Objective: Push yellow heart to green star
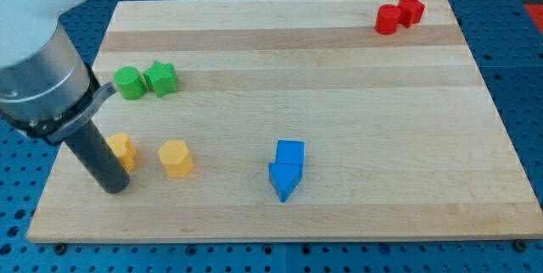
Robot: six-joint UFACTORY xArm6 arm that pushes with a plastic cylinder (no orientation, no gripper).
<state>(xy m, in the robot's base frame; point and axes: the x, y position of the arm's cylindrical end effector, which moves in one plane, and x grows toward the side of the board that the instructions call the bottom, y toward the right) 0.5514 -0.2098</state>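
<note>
Camera view: my tip (114, 186) sits low at the view's left, touching no block that we can see.

We see the yellow heart (123, 150) just up and right of my tip, very close. Beside it is another yellow block (176, 158). Farther above sits the green star (161, 79), next to a round green block (129, 82).

My tip (115, 186) sits at the table's (339, 95) left, close to a yellow block (124, 150). Another yellow block (176, 158) lies near; the green star (161, 79) lies above
</note>
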